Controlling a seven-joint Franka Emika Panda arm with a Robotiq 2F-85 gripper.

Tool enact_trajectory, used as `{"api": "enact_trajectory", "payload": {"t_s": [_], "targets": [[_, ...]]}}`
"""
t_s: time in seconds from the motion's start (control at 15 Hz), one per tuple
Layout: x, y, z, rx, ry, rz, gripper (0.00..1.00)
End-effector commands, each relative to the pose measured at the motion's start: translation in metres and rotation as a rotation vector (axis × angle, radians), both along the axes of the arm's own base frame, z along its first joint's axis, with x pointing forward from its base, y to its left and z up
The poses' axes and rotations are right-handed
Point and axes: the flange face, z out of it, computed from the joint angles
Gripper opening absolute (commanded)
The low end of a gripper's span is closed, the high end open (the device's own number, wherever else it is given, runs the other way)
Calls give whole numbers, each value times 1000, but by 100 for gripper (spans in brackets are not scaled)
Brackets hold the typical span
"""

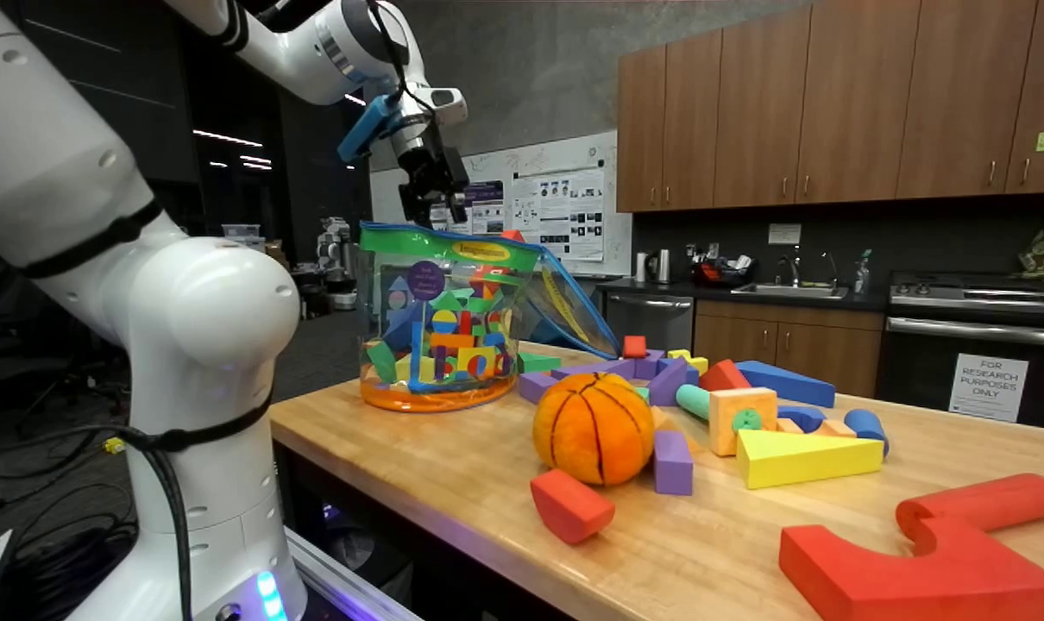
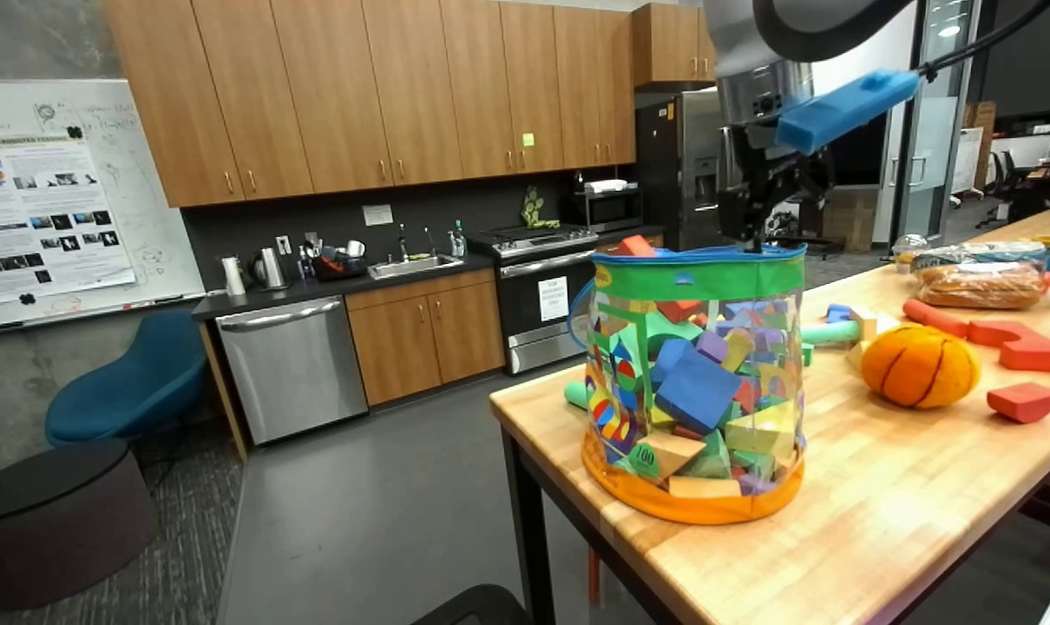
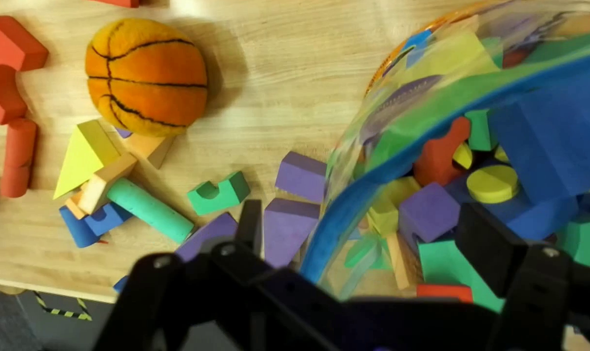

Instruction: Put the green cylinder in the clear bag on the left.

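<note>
The wooden table was seen running across the lower right of an exterior view. White arm was shown along the left and top of the same frame. Clear bag was stood upright just left of center there, many blocks held inside. The gripper was held at the bag's top; its jaws were spread wide apart, the blue rim seen between them in the wrist view. Orange ball was caught upper left there, yellow wedge below it. Green cylinder was seen on the table, outside the bag, lower left of the wrist view, upper end just beside a tan block.
</note>
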Motion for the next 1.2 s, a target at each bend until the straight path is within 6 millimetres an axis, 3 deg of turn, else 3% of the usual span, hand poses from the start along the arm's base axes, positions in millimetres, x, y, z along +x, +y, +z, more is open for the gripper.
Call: {"api": "enact_trajectory", "payload": {"t_s": [0.0, 0.2, 0.67, 0.87, 1.13], "targets": [[-12, -16, 25, 27, -100, -56, 100], [-15, -44, 38, 91, -149, -133, 100], [-25, -135, 50, 232, -340, -378, 100], [-30, -167, 47, 279, -412, -459, 100], [-28, -200, 25, 316, -431, -538, 100]]}}
